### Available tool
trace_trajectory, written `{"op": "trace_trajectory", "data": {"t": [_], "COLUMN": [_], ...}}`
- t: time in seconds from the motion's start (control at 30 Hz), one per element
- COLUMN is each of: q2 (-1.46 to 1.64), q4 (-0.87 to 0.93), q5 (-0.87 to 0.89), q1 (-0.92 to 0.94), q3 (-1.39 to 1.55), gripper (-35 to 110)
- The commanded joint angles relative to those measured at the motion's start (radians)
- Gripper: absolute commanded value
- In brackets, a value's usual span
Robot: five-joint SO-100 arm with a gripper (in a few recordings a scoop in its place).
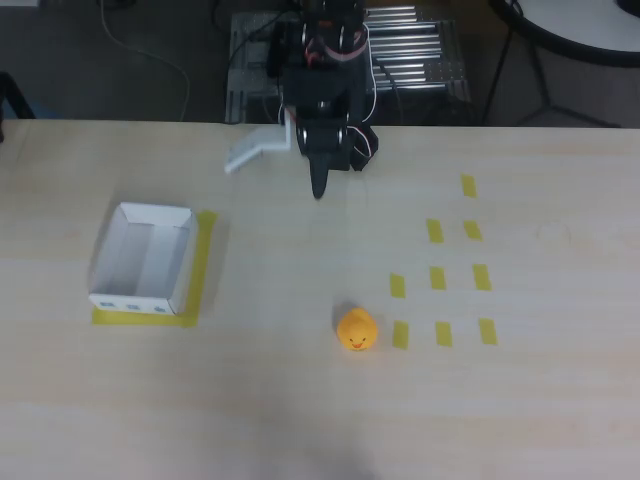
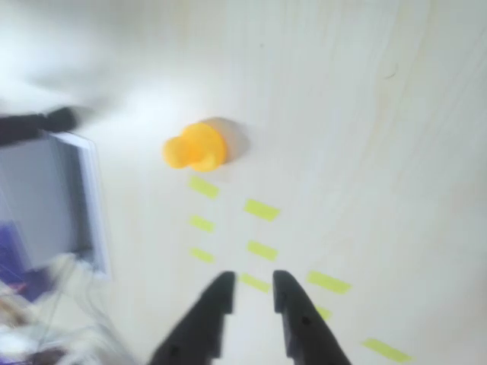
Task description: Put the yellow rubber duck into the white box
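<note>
— Overhead view first: how far along? Nothing done yet, by the look of it. Sitting out on the bare counter [image 1: 300, 420], the yellow rubber duck [image 1: 356, 331], just left of the grid of yellow tape squares [image 1: 440, 278]. Lying well apart to the left, the white box [image 1: 143, 258], resting on its own yellow tape frame, holding nothing inside.

— And the gripper [image 1: 318, 185]?

— Hanging near the back edge of the counter, well away from both duck and box. Showing in the wrist view [image 2: 251, 293] with the jaws parted by a narrow gap, gripping nothing, only counter and tape showing between them.

— So everything left to do?

— Seemingly all of it: reaching, grasping, carrying across, dropping in.

— Looking like what, the duck?

— Small, rounded, orange-yellow, far smaller than the box. Standing upright in the overhead view, showing a tiny dark face toward the near edge. Appearing in the wrist view [image 2: 195, 147] as a plump body with a smaller lump to one side, somewhat blurred, casting a soft shadow. Probably soft and slightly squashy, though judging only from the shape.
</note>
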Motion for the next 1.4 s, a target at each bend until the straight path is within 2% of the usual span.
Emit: {"op": "trace_trajectory", "data": {"t": [0.0,0.07,0.17,0.33,0.57,1.13,1.27,1.37], "q2": [-0.176,-0.224,-0.281,-0.423,-0.718,-1.124,-1.178,-1.209], "q4": [-0.037,-0.091,-0.120,-0.155,-0.095,-0.104,-0.104,-0.106], "q5": [-0.160,-0.175,-0.230,-0.261,-0.245,-0.241,-0.227,-0.213], "q1": [0.000,-0.012,-0.034,-0.072,-0.101,-0.166,-0.170,-0.184], "q3": [-0.135,-0.115,-0.103,-0.144,-0.416,-0.703,-0.765,-0.804], "gripper": [20,34,43,51,59,49,40,21]}}
